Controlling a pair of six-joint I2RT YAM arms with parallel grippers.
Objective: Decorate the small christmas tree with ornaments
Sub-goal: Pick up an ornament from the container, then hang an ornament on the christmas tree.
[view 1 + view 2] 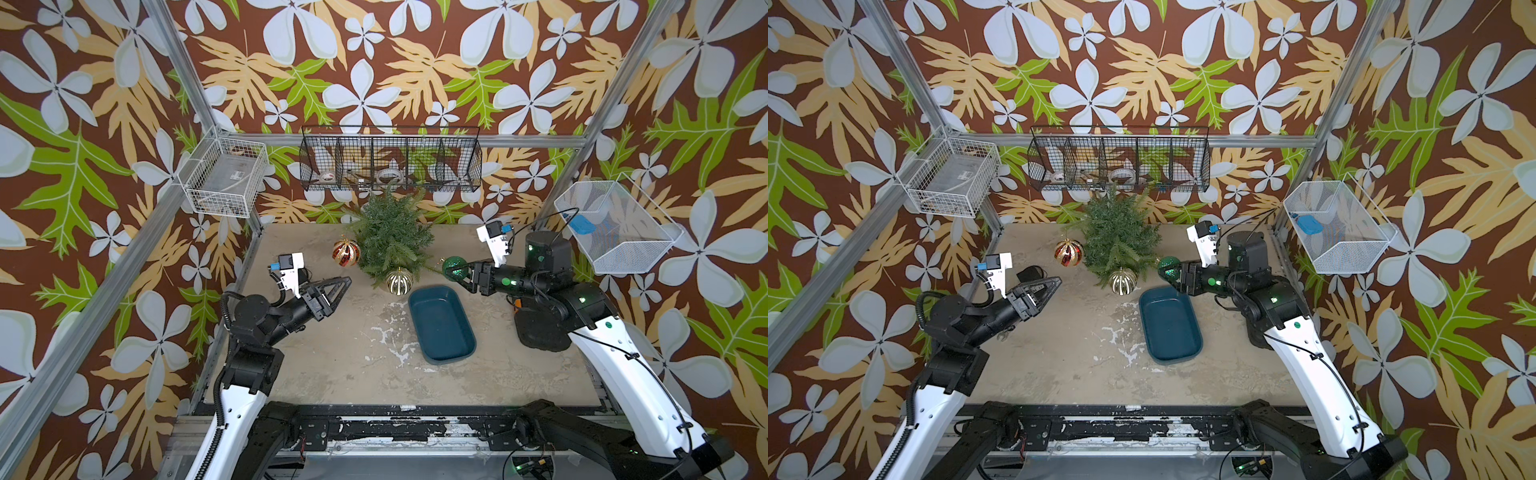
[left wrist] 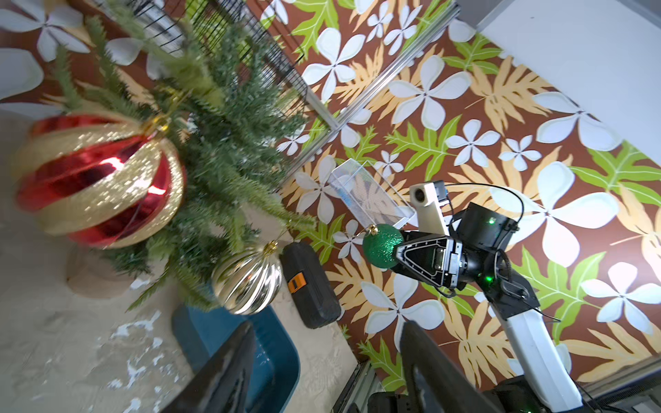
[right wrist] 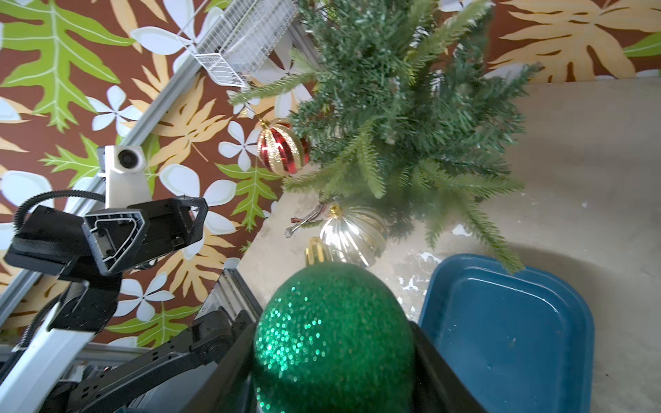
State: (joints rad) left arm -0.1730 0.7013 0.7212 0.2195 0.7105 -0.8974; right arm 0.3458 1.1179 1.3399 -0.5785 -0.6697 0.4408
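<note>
Right wrist view: right gripper (image 3: 332, 375) clamps the round, glittery green bauble (image 3: 332, 321); left gripper (image 2: 325, 325) gapes empty near the bushy, needled tree (image 3: 411, 118).

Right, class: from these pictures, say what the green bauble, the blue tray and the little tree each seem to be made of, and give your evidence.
The green bauble: probably plastic under a glitter coat; it sparkles in tiny points.
The blue tray: likely moulded plastic, smooth semi-gloss; rounded corners and soft reflections.
The little tree: artificial, seemingly plastic needles, matt; uniform stiff sprigs.
</note>
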